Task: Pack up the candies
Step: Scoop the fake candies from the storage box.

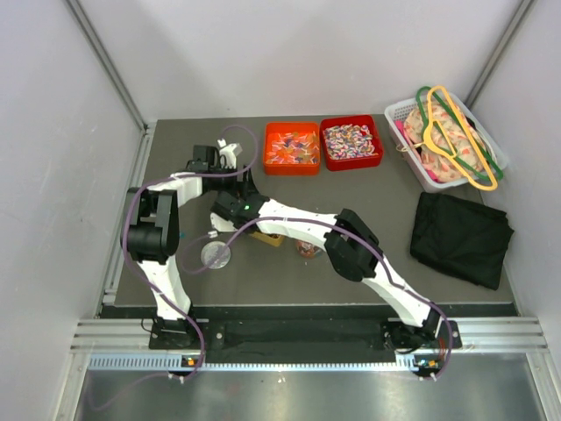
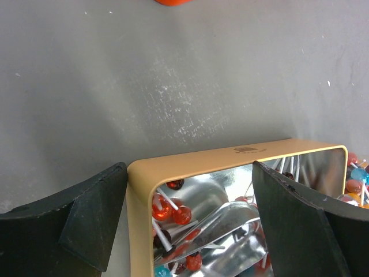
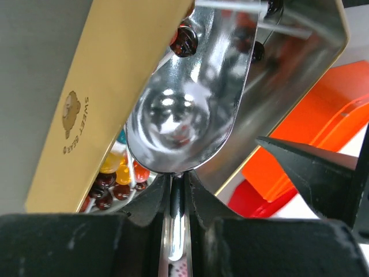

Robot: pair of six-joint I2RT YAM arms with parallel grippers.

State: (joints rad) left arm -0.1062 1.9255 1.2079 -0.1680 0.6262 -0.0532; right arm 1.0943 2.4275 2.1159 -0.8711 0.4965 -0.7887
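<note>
The candies [image 1: 350,140], small and mixed in colour, fill a red tray [image 1: 352,164] at the back. A tan tin [image 1: 268,237] lies near the table's middle, mostly under my right arm. In the left wrist view the tin [image 2: 190,161] holds red and dark lollipops [image 2: 173,210] and a shiny metal scoop [image 2: 230,225]. My left gripper [image 2: 189,170] is open, one finger outside the tin's corner and the other over its inside. My right gripper [image 3: 179,176] is shut on the scoop's handle, and the scoop's bowl [image 3: 184,104] is inside the tin [image 3: 104,86].
An orange tray [image 1: 292,169] of lollipops sits left of the red tray. A few lollipops [image 1: 307,250] are in a clear round jar beside the tin. A round clear lid [image 1: 215,255] is at front left. A white basket with hangers [image 1: 399,114] and a black cloth [image 1: 460,237] are on the right.
</note>
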